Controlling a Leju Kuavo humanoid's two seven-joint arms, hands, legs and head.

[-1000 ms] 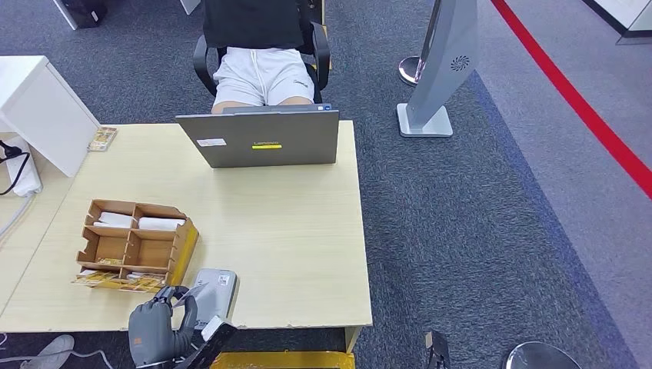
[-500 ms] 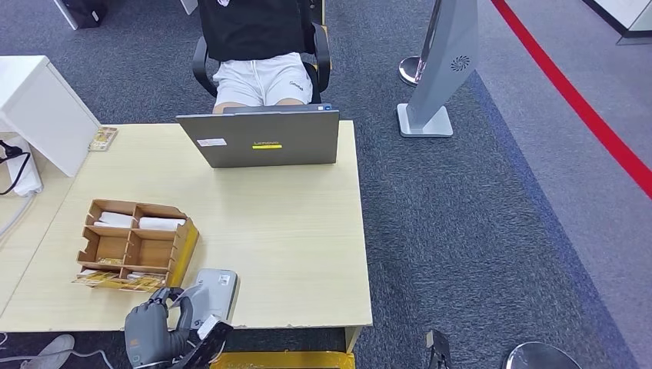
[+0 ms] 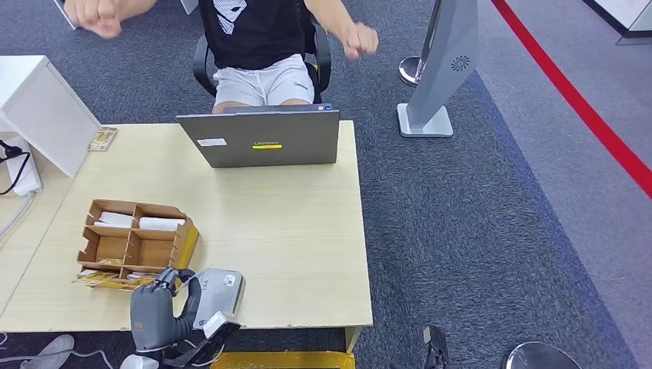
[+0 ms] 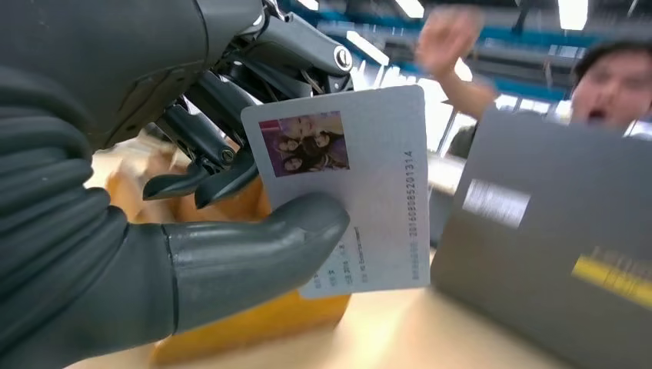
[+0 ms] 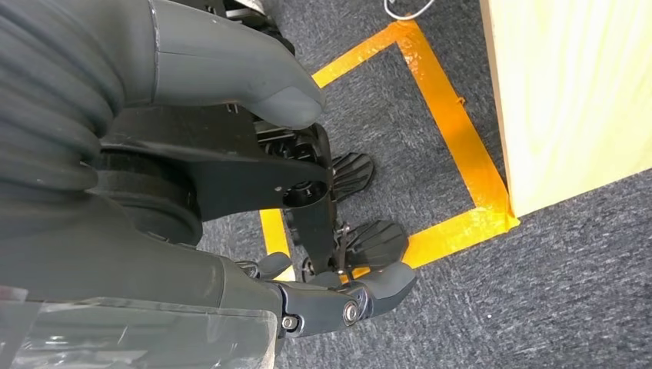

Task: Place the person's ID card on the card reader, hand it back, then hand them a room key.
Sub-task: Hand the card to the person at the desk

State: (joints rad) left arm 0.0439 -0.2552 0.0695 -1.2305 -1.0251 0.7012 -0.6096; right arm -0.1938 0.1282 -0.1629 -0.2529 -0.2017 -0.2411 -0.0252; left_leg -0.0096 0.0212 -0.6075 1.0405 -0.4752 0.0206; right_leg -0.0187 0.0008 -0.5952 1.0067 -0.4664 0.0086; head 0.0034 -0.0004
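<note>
Holding ID card (image 4: 354, 192) btwn thumb and dark fingers: left hand (image 3: 158, 311), lower left of head frame, at near desk (image 3: 292, 231) edge, just over grey card reader (image 3: 219, 288). Card upright in wrist view, photo side to camera. Right hand (image 5: 231, 100) hangs over carpet and orange tape, fingers apart, holding nothing. Cardboard organiser (image 3: 134, 242) beside reader. Laptop (image 3: 261, 138) at far edge; person (image 3: 257, 31) seated behind, arms raised.

I see a smooth glossy plastic ID card (image 4: 361, 192) in my matt grey left hand (image 4: 154, 192). Pale wood-grain table (image 3: 284, 231), brown cardboard tray (image 3: 134, 244), matt grey laptop (image 3: 261, 138), rough grey carpet (image 3: 477, 231).
</note>
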